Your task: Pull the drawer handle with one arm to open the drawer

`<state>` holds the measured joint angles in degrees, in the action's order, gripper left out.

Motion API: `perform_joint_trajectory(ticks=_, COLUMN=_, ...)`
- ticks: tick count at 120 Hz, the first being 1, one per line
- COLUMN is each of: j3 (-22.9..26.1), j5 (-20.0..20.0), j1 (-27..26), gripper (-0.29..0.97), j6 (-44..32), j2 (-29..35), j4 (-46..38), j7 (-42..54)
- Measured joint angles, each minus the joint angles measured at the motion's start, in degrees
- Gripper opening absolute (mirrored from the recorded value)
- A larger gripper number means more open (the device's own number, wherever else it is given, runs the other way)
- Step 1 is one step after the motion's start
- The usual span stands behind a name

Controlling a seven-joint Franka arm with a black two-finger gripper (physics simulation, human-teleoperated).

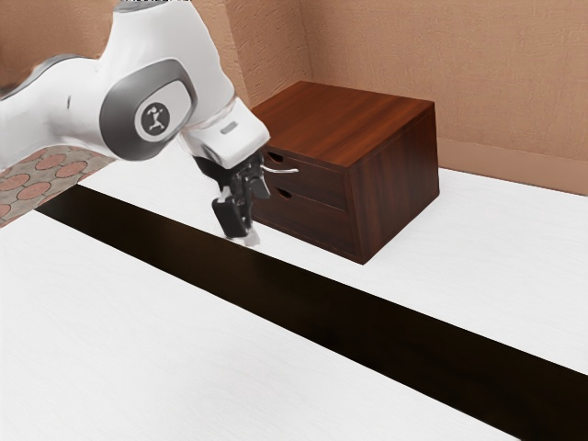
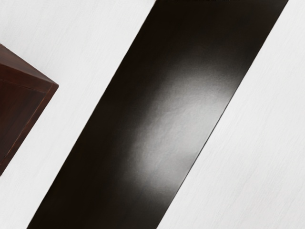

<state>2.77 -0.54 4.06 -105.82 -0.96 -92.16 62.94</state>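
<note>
White table (image 1: 138, 367) with a black stripe (image 1: 367, 322) is seen in the lower frame. At upper centre, a wooden cabinet (image 1: 367, 129) is set; its top drawer (image 1: 317, 179) sits flush, its metal handle (image 1: 283, 169) just beside the gripper (image 1: 237, 225). Whether the jaws are apart cannot be told.

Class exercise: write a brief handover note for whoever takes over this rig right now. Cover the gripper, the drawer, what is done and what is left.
Gripper: points down over the white table, in front of the wooden cabinet, fingertips lower than the upper drawer handle. It is not on the handle.
Drawer: both fronts look flush with the cabinet, nothing pulled out.
Wrist view: cabinet corner beside the table's black strip.
Done: approach to the cabinet front.
Left: line up with the handle, take hold, pull the drawer open.
</note>
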Motion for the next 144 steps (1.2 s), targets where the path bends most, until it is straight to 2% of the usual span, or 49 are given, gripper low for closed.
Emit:
perform_joint_trajectory(ticks=13, j3=0.45, j5=3.92, j1=2.33, gripper=0.68, j6=-3.15, j2=-4.24, j4=3.87, j7=7.56)
perform_joint_trajectory(ticks=26, j3=0.32, j5=7.24, j1=5.59, gripper=0.68, j6=-4.93, j2=-5.21, j4=4.87, j7=13.86)
perform_joint_trajectory(ticks=42, j3=0.12, j5=9.11, j1=6.17, gripper=0.68, j6=-6.13, j2=-5.68, j4=5.00, j7=20.03)
perform_joint_trajectory(ticks=67, j3=7.55, j5=9.65, j1=15.40, gripper=0.68, j6=-7.49, j2=-10.19, j4=6.52, j7=27.16)
perform_joint_trajectory(ticks=102, j3=7.94, j5=9.99, j1=16.75, gripper=0.68, j6=-10.36, j2=-11.80, j4=8.41, j7=33.68)
perform_joint_trajectory(ticks=124, j3=7.60, j5=8.03, j1=16.96, gripper=0.68, j6=-11.42, j2=-11.87, j4=9.03, j7=35.45)
perform_joint_trajectory(ticks=144, j3=7.59, j5=7.43, j1=17.10, gripper=0.56, j6=-12.77, j2=-13.14, j4=8.65, j7=36.28)
